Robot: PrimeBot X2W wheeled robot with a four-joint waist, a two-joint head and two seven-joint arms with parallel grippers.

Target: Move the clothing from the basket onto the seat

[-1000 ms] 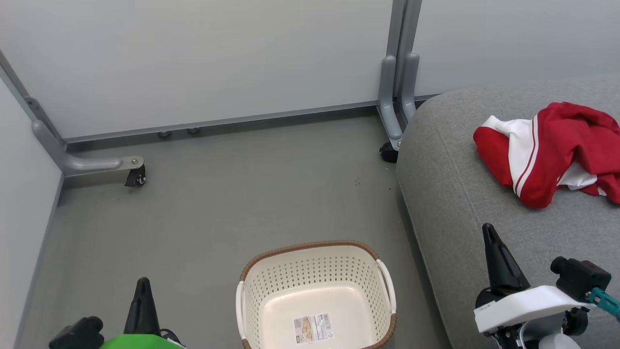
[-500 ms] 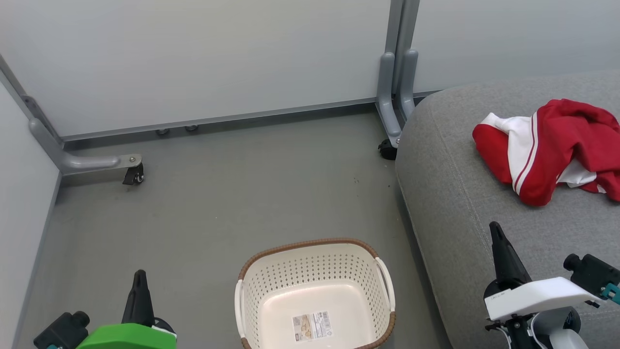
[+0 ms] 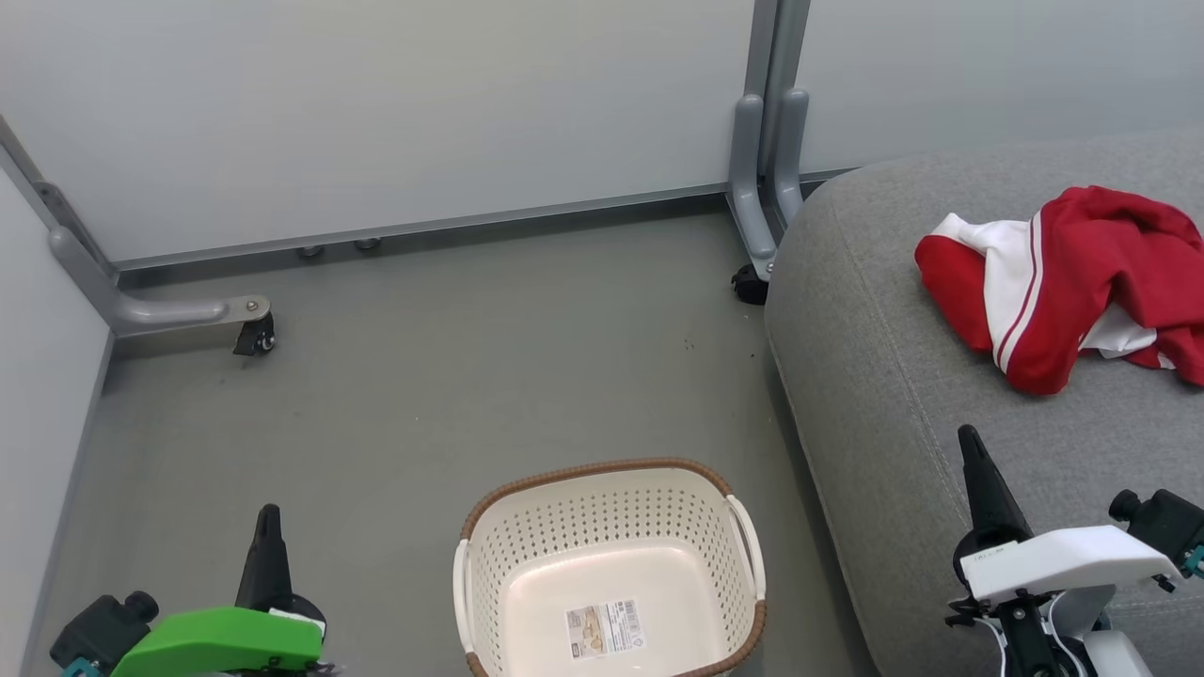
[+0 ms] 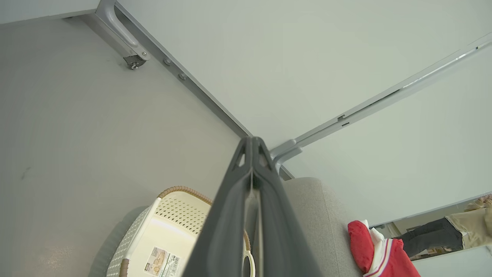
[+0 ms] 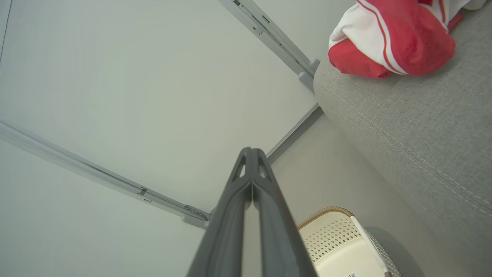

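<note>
clothing (image 3: 1058, 282) on seat (image 3: 875, 395): right edge cut off | basket (image 3: 602, 515): near rim cropped | both jaws together, empty

Same look for left claw (image 3: 267, 531) and right claw (image 3: 972, 449): long, dark grey, matte, tapering to a point, with small triangular cutouts near the tips when seen up close. Bright green shell (image 3: 221, 639) over the left wrist, plain white shell (image 3: 1063, 562) over the right, with a tiny dark marking too small to read. Chunky black camera knob (image 3: 1162, 522) off each wrist, teal bit (image 3: 1195, 561) on the end. Thin cables (image 3: 1049, 630) tucked under the white one.
</note>
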